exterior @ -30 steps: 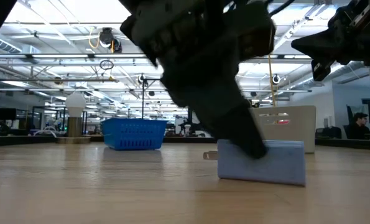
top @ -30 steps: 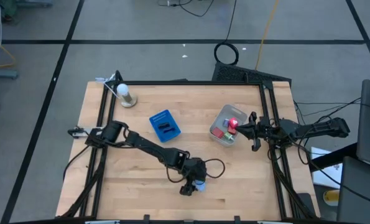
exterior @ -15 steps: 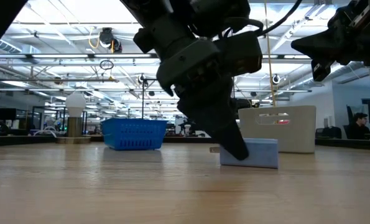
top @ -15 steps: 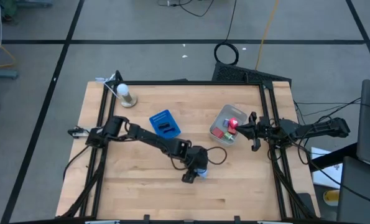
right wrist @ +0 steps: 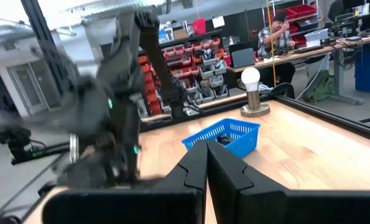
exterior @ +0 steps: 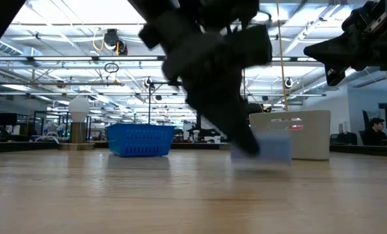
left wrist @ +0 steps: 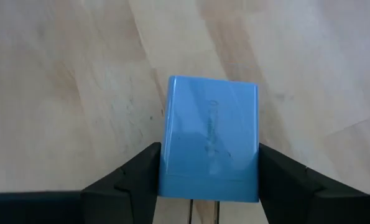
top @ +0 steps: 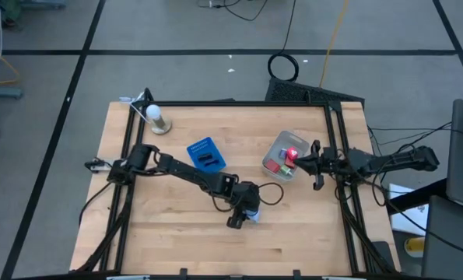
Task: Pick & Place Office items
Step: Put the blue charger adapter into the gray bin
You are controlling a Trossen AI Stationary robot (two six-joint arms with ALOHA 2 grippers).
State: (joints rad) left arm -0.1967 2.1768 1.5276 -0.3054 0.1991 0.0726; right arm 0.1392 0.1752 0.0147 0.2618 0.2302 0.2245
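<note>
A light blue block (left wrist: 211, 140) sits between the fingers of my left gripper (left wrist: 209, 177), near the middle of the table's near half (top: 245, 217). In the low view the block (exterior: 271, 148) shows just above the wood under the gripper (exterior: 244, 140). My right gripper (top: 315, 165) hangs shut (right wrist: 206, 163) at the table's right side, beside the clear tub (top: 276, 149), which holds red and green pieces (top: 290, 155). The blue tray (top: 206, 155) holds dark pieces. My left gripper pinches the light blue block by its two long sides (left wrist: 167, 155), one finger (left wrist: 141, 171) on each side. The fingers slant down from above. The block's broad face lies toward the camera, and the low view shows it slightly clear of the table.
A small lamp with a white bulb (top: 157, 118) stands at the far left corner. Black frame rails (top: 336, 140) run along the table's edges. Bare wood (top: 177, 225) lies around the left gripper. People work at benches beyond the table (right wrist: 278, 31).
My left gripper, open around the light blue block, moved from close to the near edge toward the far edge, taking the block along the table. In the last half second the block rose a little off the wood.
</note>
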